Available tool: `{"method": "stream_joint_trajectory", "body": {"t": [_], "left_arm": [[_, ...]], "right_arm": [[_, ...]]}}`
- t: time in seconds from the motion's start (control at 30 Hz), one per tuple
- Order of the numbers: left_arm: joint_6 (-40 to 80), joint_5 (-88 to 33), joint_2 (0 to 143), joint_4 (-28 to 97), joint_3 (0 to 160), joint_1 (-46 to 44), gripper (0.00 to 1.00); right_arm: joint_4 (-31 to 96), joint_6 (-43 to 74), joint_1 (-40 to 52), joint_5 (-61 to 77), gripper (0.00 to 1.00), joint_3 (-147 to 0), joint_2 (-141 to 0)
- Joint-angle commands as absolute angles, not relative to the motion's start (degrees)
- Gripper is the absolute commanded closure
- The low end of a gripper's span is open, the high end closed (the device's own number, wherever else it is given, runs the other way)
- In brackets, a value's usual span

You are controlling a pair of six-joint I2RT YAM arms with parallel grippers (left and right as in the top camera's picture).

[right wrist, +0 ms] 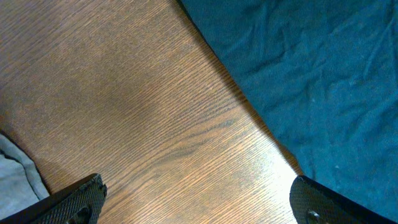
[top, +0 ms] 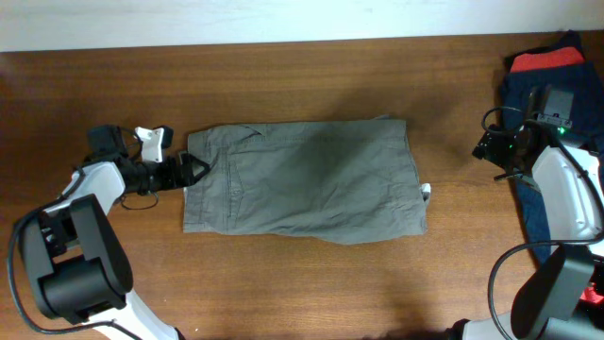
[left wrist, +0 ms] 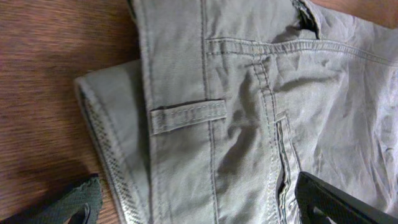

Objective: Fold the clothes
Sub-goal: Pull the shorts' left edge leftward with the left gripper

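The grey-olive shorts [top: 302, 178] lie folded flat in the middle of the table, waistband to the left. My left gripper [top: 196, 171] is open at the waistband's left edge, fingers spread to either side of the cloth. The left wrist view shows the waistband, a belt loop and a stitched pocket of the shorts [left wrist: 249, 112] between the two fingers [left wrist: 199, 208]. My right gripper [top: 491, 149] is open and empty over bare wood at the far right, well apart from the shorts; its wrist view shows the jaws [right wrist: 199, 202] above wood and a grey corner of the shorts [right wrist: 15, 171].
A dark navy garment [top: 533, 142] lies at the right table edge under the right arm, with a red garment [top: 547, 59] at the back right corner. The navy cloth [right wrist: 323, 74] fills the right of the right wrist view.
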State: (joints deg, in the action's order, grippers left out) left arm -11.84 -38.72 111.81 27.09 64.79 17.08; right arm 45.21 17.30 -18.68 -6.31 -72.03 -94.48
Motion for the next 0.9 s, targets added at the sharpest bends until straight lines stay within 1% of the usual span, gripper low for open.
{"method": "stream_joint_trajectory", "body": {"t": [0.0,0.03,0.1,0.3,0.43,0.63,0.87], "left_arm": [[-11.2,-33.2,115.1,28.6,62.8,15.5,0.02],[-11.2,-32.4,115.4,28.8,62.8,15.4,0.05],[-10.8,-30.5,116.4,29.8,62.8,15.4,0.08],[-6.7,-22.8,118.0,34.7,62.8,15.4,0.09],[-2.6,-18.5,118.0,37.2,62.8,15.6,0.11],[-1.5,-18.4,118.0,39.3,62.8,15.6,0.11],[-1.5,-23.4,118.2,39.9,62.8,15.5,0.11]], "right_arm": [[45.2,17.0,-18.8,-6.4,0.01,-71.8,-94.5],[45.2,17.0,-18.8,-6.4,0.01,-71.8,-94.5],[45.2,17.0,-18.8,-6.4,0.01,-71.8,-94.5],[45.2,17.0,-18.8,-6.4,0.01,-71.8,-94.5],[45.2,17.0,-18.8,-6.4,0.01,-71.8,-94.5],[45.2,17.0,-18.8,-6.4,0.01,-71.8,-94.5],[45.2,17.0,-18.8,-6.4,0.01,-71.8,-94.5]]}}
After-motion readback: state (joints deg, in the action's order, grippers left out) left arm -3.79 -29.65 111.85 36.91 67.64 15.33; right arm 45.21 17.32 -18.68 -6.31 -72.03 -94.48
